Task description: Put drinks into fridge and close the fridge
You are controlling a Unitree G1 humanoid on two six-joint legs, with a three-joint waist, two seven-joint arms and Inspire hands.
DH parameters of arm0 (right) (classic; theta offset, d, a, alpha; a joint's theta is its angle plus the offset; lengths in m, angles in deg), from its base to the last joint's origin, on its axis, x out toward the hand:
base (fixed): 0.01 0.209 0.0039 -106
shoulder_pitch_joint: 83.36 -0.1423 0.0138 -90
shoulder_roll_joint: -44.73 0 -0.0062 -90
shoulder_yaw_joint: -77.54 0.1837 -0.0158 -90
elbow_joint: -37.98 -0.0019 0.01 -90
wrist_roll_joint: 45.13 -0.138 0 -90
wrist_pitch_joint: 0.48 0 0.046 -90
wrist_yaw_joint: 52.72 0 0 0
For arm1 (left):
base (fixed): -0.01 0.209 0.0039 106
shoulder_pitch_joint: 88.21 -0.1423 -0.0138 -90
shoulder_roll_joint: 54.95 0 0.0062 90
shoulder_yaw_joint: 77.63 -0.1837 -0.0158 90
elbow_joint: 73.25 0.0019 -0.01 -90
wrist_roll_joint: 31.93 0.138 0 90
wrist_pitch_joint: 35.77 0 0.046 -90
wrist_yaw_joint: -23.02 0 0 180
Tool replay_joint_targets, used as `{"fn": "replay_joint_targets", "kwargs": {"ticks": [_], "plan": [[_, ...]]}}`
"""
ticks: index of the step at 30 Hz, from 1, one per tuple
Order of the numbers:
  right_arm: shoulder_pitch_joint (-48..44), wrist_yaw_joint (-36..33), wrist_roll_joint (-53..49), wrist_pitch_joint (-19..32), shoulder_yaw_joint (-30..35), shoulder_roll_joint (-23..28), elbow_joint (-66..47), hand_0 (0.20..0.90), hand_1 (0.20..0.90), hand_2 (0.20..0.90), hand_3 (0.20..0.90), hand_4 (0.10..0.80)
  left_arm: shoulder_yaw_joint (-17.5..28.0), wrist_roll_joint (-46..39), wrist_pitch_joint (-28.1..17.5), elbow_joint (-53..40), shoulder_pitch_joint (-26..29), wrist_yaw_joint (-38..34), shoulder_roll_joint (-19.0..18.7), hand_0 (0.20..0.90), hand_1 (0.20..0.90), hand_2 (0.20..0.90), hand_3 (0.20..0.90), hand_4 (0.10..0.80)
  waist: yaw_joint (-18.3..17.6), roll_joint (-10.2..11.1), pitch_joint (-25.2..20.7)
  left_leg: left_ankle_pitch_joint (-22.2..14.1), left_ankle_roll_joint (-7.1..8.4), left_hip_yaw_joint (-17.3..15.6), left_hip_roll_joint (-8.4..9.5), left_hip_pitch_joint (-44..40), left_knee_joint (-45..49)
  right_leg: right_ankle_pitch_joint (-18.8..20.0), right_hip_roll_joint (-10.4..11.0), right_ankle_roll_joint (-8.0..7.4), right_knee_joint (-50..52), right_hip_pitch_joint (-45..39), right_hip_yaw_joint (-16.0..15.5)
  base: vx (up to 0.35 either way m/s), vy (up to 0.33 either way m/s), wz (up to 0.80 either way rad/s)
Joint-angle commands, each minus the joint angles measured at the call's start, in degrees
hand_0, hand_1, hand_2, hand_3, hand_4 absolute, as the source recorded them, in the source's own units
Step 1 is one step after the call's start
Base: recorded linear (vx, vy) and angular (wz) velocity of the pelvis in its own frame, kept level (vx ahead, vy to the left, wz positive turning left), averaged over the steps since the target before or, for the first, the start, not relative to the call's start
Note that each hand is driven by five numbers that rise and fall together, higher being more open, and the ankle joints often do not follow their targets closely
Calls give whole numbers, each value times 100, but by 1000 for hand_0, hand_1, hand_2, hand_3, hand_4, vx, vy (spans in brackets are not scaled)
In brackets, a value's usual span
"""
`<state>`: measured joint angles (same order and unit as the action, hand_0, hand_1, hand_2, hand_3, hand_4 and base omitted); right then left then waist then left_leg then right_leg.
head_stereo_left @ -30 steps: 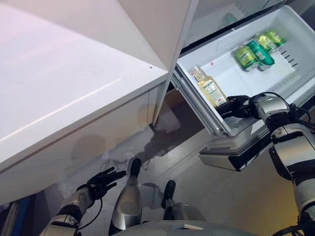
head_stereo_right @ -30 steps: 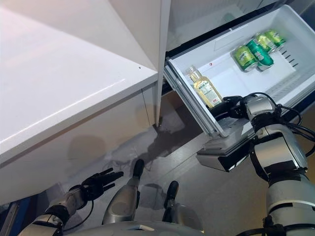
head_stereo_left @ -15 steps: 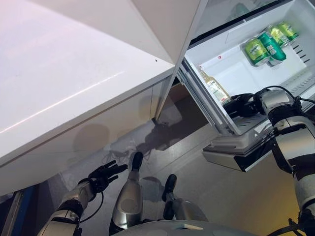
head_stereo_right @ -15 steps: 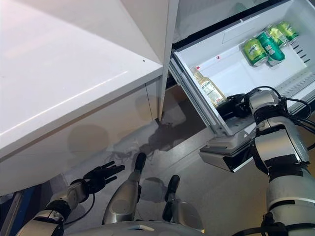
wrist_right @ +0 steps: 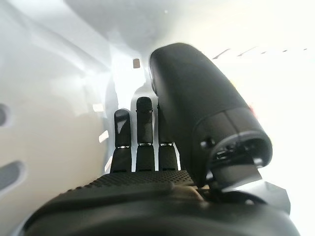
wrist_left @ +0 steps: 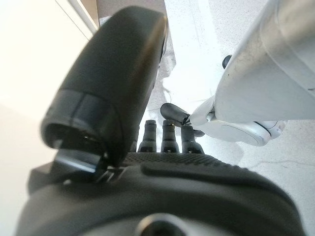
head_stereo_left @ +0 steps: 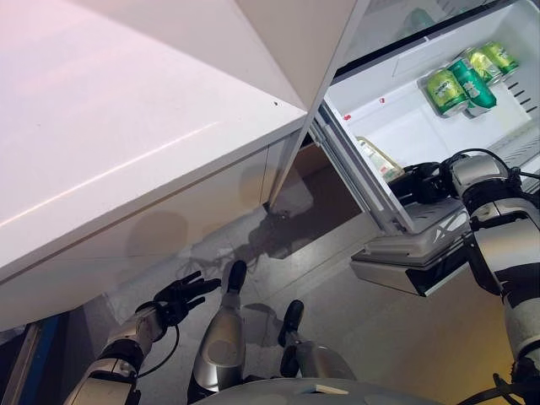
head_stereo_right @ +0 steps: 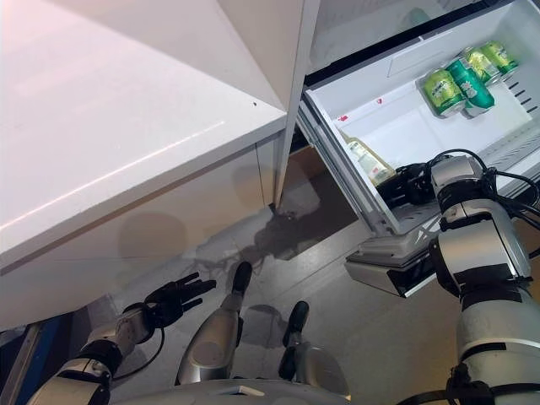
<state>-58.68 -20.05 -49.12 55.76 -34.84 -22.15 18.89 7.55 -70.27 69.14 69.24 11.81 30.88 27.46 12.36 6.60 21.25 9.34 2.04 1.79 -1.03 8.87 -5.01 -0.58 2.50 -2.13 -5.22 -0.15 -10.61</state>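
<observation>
Bottle (head_stereo_right: 369,162) lying in fridge drawer (head_stereo_right: 396,110), just beside right hand (head_stereo_right: 411,182); fingers (wrist_right: 143,132) still mostly curled, starting to open, resting inside drawer's front wall. Green cans (head_stereo_left: 462,78) sitting at back. Left hand (head_stereo_right: 169,297) hanging open, low. Advice: withdrawing hand clear before pushing drawer front squarely.

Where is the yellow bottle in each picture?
Left eye view: the yellow bottle lies in the open fridge drawer, just beyond the right hand.
Right eye view: same spot.
Left wrist view: not there.
Right wrist view: not there.
Shared landmark: the green cans.
</observation>
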Motion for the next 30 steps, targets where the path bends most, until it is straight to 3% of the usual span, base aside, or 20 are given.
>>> {"fn": "replay_joint_targets", "kwargs": {"ticks": [1,15,19,25,30], "plan": [[-132,-578,-90,11,-434,477,256,900,900,900,900,800,-261,7,-4,-49,-214,-8,-64,900,900,900,900,800,-102,-198,-276,-715,-207,-91,314,105,227,403,-237,-68,324,796,74,0,0,0],[60,-1277,-1073,743,-92,926,-449,900,900,900,900,800,-198,192,-78,17,-505,-15,-120,900,900,900,900,800,-343,-96,-674,-792,-216,-248,244,-269,123,389,-297,-97,273,556,243,15,8,-3],[352,-1293,-1321,848,56,1167,-1173,900,900,900,900,800,-175,271,-128,19,-674,18,-120,900,900,900,900,800,-493,-52,-852,-832,-216,-336,217,-421,102,383,-319,-109,249,450,334,38,15,-17],[1004,-1872,-2015,1077,413,1436,-2683,900,900,900,900,800,-98,385,-154,55,-904,43,-49,900,900,900,900,800,-784,3,-1187,-917,-224,-473,181,-704,59,380,-344,-146,167,241,515,47,9,-18],[1725,-2586,-2506,1586,1266,1602,-4132,900,900,900,900,800,-17,549,-331,291,-1098,186,103,900,900,900,900,800,-1064,-50,-1493,-1010,-246,-599,155,-940,25,358,-367,-173,114,87,684,44,29,-18]]}}
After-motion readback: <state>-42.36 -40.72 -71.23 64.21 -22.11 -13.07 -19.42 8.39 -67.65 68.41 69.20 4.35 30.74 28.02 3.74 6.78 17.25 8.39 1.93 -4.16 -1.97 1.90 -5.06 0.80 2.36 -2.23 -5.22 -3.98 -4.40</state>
